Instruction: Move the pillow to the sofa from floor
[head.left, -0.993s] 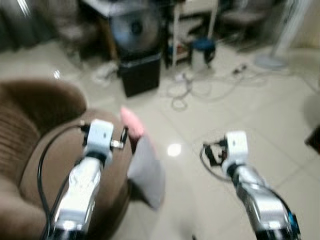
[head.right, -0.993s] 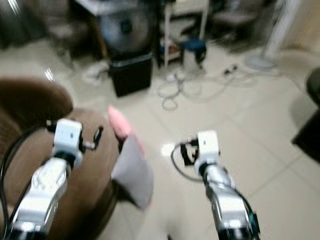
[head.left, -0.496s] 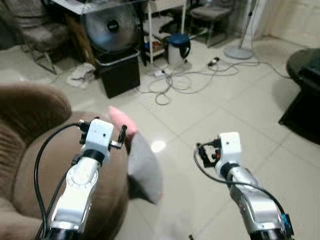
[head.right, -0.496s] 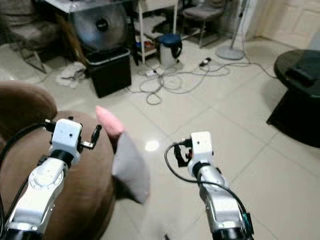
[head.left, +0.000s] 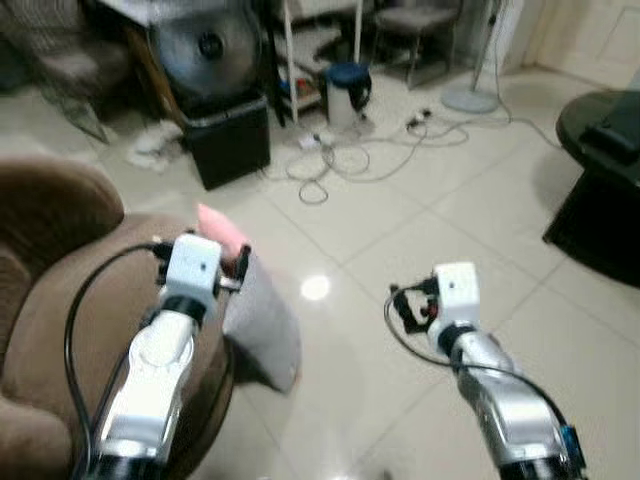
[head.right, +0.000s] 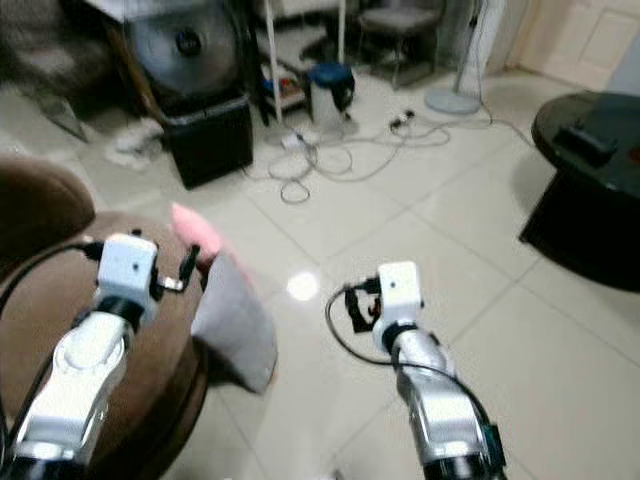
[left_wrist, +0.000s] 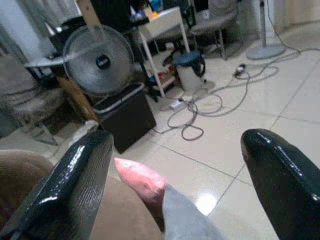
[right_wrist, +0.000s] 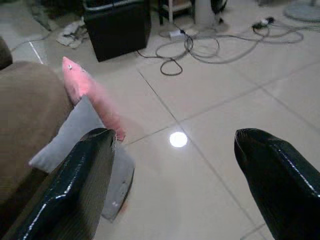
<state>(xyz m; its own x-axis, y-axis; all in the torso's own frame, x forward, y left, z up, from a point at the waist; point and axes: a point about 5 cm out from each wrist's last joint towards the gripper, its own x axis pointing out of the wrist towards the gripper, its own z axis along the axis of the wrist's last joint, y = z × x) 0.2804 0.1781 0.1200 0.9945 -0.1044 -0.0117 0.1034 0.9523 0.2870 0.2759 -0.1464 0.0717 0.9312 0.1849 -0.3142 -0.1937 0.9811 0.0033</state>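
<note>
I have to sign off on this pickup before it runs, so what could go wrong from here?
The pillow leans upright against the brown sofa; a nudge from the open left gripper might tip it flat onto the tiles.

The floor looks glossy, so the pillow may slide away rather than be pinched.

Loose cables lie ahead near the black bin; stepping further forward could snag a foot.

The right gripper is open, apart from the pillow.
</note>
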